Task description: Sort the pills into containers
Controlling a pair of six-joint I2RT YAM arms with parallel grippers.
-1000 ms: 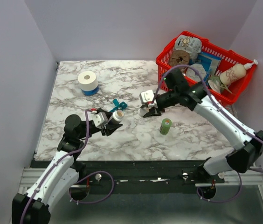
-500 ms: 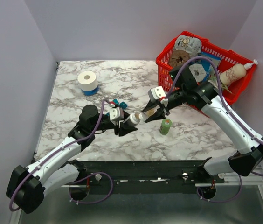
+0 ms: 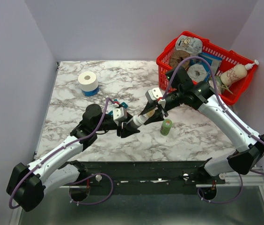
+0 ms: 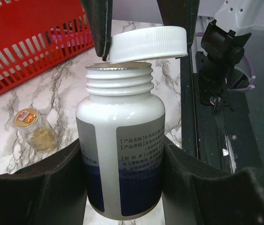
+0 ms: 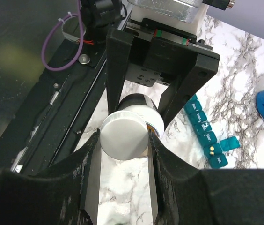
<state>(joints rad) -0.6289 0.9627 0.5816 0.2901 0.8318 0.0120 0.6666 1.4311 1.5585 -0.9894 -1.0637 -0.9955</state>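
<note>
My left gripper (image 3: 128,126) is shut on a white pill bottle (image 3: 137,121) with a blue-banded label, held above the table and tilted toward the right arm. In the left wrist view the bottle (image 4: 120,140) stands between my fingers, its threaded neck open. My right gripper (image 3: 151,111) is shut on the white screw cap (image 5: 124,136), which sits tilted just off the neck (image 4: 148,43). The teal pill organiser (image 5: 206,132) lies on the table beyond the bottle. One compartment is open with small yellow pills (image 5: 212,149) in it. In the top view the organiser (image 3: 118,103) is mostly hidden by the left arm.
A small green bottle (image 3: 166,127) stands just right of the grippers, also in the left wrist view (image 4: 33,127). A red wire basket (image 3: 231,93) full of items sits at the back right. A toilet roll (image 3: 88,81) on a blue base stands at the back left.
My left arm carried the bottle right to meet the right gripper. The right gripper closed on the cap, which now sits lifted off the neck.
</note>
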